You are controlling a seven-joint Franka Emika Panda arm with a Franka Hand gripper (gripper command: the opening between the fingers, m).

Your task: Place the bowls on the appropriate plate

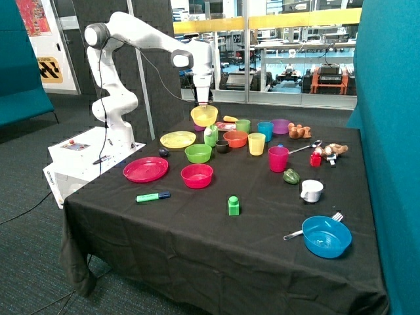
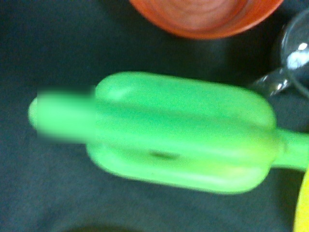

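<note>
While the gripper (image 1: 204,104) grips the small round yellow plastic bowl (image 1: 204,116) by its rim, raised clear of the black-clothed table (image 1: 197,243), we locate the flat yellow plate (image 1: 178,139) at its 7 o'clock. Beside the red-pink plate (image 1: 146,169) rests the red-pink bowl (image 1: 197,175). Our wrist view shows a green bottle (image 2: 178,140); the fingers are out of frame.

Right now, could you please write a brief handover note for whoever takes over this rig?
Gripper: above the table's far side, holding the yellow bowl by its rim, in the air over the green bottle.
Red-pink bowl: on the cloth beside the pink plate, not on it.
Yellow plate: empty.
Done: yellow bowl picked up.
Left: likely set each bowl on the plate of its colour.
</note>
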